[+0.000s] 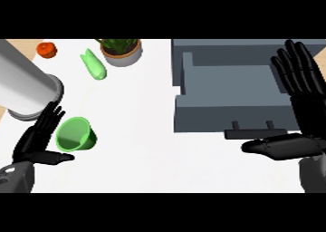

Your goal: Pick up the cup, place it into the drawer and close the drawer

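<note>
Cup [75, 134]: green, on the white counter [146, 149] at the lower left, tilted so its mouth shows towards me; well apart from the drawer.
Left hand [37, 138]: mine, open, fingers straight and close together, thumb out below the cup; the fingers lie just beside the cup's left rim, and I cannot tell whether they touch it.
Right hand [304, 102]: mine, open, fingers straight and spread, pointing up along the drawer's right side; thumb stretched left just below the handle.
Drawer [226, 90]: grey, pulled open at the upper right, nothing lying in it.
Handle [254, 132]: dark bar at the drawer's near edge.
Cylinder [22, 86]: big, pale grey, above my left hand.
Far edge: potted plant [122, 50], a long green vegetable [93, 64] and a small red thing [46, 49].
</note>
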You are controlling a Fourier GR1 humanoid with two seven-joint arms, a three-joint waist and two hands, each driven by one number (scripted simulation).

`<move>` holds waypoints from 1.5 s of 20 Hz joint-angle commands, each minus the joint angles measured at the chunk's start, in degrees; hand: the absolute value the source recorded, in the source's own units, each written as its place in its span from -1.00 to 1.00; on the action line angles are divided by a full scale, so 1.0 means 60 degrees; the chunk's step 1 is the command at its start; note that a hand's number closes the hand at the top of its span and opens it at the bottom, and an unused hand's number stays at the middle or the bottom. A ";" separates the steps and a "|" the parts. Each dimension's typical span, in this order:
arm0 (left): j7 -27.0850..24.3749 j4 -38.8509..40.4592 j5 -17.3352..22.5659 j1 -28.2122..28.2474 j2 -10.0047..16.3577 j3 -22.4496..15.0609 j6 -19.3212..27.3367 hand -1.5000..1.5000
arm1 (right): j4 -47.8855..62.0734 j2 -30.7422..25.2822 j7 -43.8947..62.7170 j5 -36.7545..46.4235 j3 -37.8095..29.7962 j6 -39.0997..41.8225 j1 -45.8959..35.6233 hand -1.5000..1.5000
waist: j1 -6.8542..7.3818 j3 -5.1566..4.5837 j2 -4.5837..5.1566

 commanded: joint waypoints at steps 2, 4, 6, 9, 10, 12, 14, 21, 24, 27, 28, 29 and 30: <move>-0.1683 0.1951 -0.0425 -0.0582 0.0447 0.0064 -0.0499 -1.00 | -0.0075 -0.0103 -0.0243 0.0179 0.0029 0.0162 0.0213 -1.00 | -0.0079 -0.0012 0.0026; -0.2252 0.2101 -0.0604 -0.0258 0.0302 -0.0079 -0.0419 -1.00 | -0.0223 0.0037 -0.0219 0.0055 -0.0038 0.0027 0.0228 -1.00 | -0.0103 -0.0019 0.0038; -0.2506 0.2083 -0.0641 -0.0395 0.0054 -0.0103 -0.0099 -1.00 | 0.0260 -0.0452 -0.0141 -0.0389 -0.0470 0.0496 -0.0098 -1.00 | -0.0133 -0.0026 0.0064; -0.2744 0.2369 -0.0738 -0.0534 -0.0079 -0.0134 0.0151 -1.00 | 0.0271 -0.0395 -0.0189 -0.0386 -0.0568 0.0379 -0.0181 -1.00 | -0.0138 -0.0026 0.0071; -0.2628 0.2402 -0.0652 -0.0757 -0.0193 -0.0077 0.0113 -1.00 | 0.0303 0.0040 -0.0366 0.0082 -0.0004 0.0160 0.0114 -1.00 | -0.0131 -0.0027 0.0071; -0.2762 0.2577 -0.0683 -0.0765 -0.0188 -0.0071 0.0130 -1.00 | 0.0304 -0.0014 0.0235 -0.0120 -0.0038 0.0021 -0.0775 -1.00 | -0.0107 -0.0036 0.0085; -0.2828 0.2663 -0.0691 -0.0803 0.0034 -0.0055 -0.0067 -1.00 | 0.0107 -0.0303 0.0050 -0.0440 -0.0327 0.0476 0.0038 -1.00 | -0.0190 -0.0031 0.0076; -0.3143 0.2859 -0.0876 -0.1001 -0.0494 -0.0166 0.0439 -1.00 | -0.0172 -0.0304 0.0644 -0.0417 -0.0329 0.0185 -0.0493 -1.00 | -0.0261 -0.0047 0.0094; -0.3007 0.2795 -0.0892 -0.1372 -0.0450 -0.0194 0.0243 -1.00 | 0.0186 -0.0361 0.0147 -0.0444 -0.0417 0.0414 -0.0358 -1.00 | -0.0224 -0.0036 0.0096; -0.3172 0.2948 -0.0981 -0.1089 -0.0642 -0.0327 -0.0210 -1.00 | 0.0284 -0.0459 0.0449 -0.0445 -0.0501 0.0293 -0.0843 -1.00 | -0.0229 -0.0051 0.0126; -0.3314 0.2869 -0.0946 -0.1031 -0.0534 -0.0317 -0.0510 -1.00 | 0.0236 -0.0445 -0.0101 -0.0425 -0.0419 0.0601 -0.0187 -1.00 | -0.0285 -0.0048 0.0130; -0.3001 0.2903 -0.0892 -0.1314 -0.0987 -0.0313 -0.0382 -1.00 | 0.0277 -0.0293 0.0208 -0.0296 -0.0307 0.0293 -0.0584 -1.00 | -0.0250 -0.0050 0.0122; -0.2995 0.2866 -0.0798 -0.1328 -0.0699 -0.0249 -0.0885 -1.00 | 0.0263 -0.0175 -0.0079 -0.0157 -0.0193 0.0310 -0.0278 -1.00 | -0.0217 -0.0041 0.0107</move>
